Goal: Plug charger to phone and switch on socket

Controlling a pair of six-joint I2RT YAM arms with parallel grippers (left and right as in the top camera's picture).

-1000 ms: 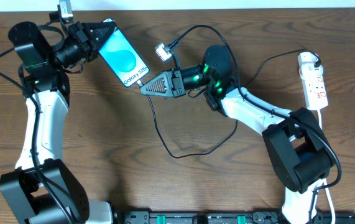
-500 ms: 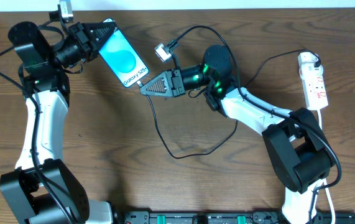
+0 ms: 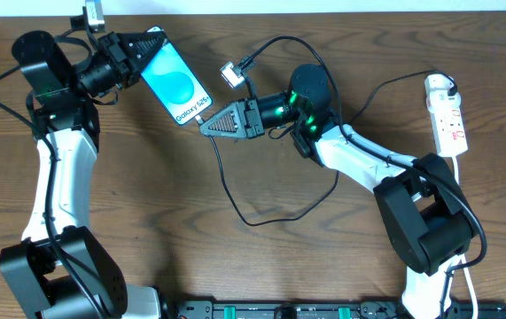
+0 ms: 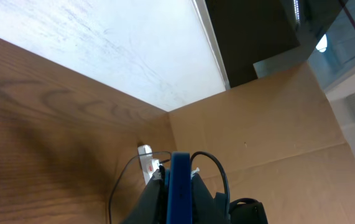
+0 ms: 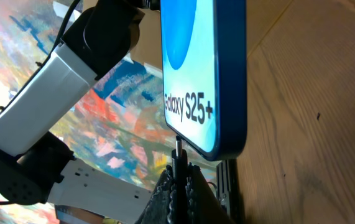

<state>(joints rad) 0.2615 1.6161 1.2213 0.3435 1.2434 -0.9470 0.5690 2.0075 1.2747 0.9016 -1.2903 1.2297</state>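
My left gripper (image 3: 149,49) is shut on the top end of the phone (image 3: 175,86) and holds it tilted above the table, its blue screen with "Galaxy S25+" facing up. In the left wrist view the phone (image 4: 179,186) shows edge-on between the fingers (image 4: 178,200). My right gripper (image 3: 208,126) is shut on the charger connector (image 5: 178,163), whose metal tip sits just at the phone's bottom edge (image 5: 209,93). The black cable (image 3: 261,213) loops over the table. The white socket (image 3: 446,113) lies at the far right with a black plug in its top end.
A small silver and black wrist camera sits behind the right gripper on the arm. The socket's white cord (image 3: 467,266) runs down the right edge. A cardboard wall (image 4: 270,137) stands beyond the table. A black rail (image 3: 306,310) lines the front edge.
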